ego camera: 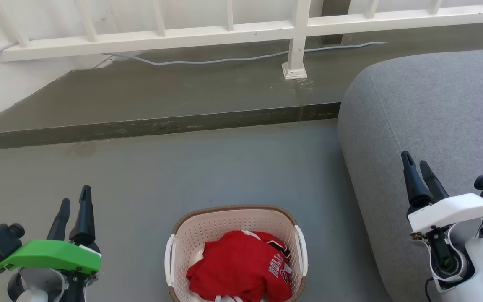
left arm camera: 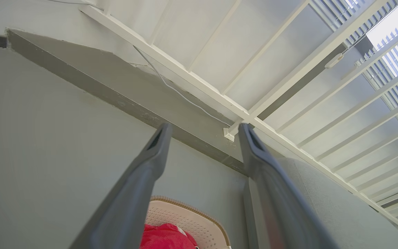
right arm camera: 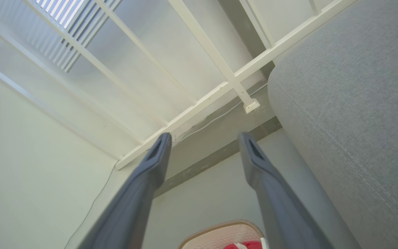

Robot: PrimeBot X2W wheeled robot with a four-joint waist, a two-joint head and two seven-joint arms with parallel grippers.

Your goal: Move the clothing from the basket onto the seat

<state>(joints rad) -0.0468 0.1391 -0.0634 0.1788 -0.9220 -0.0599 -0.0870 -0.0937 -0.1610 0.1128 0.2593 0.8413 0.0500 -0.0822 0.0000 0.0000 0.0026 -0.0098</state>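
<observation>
The clothing [ego camera: 238, 268] lay crumpled in a red heap inside the basket [ego camera: 224, 224], with "BULLS" lettering showing on its 3 o'clock side. The cream, perforated basket, brown-rimmed with white side handles, stood upright at 6 o'clock in the head view. The large grey seat [ego camera: 434, 109] lay at its 2 o'clock, close by but apart.

There is one cream basket [ego camera: 233, 218] and one heap of red Bulls clothing [ego camera: 237, 268]; how many garments make up the heap cannot be told. There is one grey seat [ego camera: 434, 109]. There are two pincers, the left pincer [ego camera: 75, 196] and the right pincer [ego camera: 415, 159], with two dark fingers each. There is one white railing [ego camera: 224, 33] and one pale cable [ego camera: 208, 62].
</observation>
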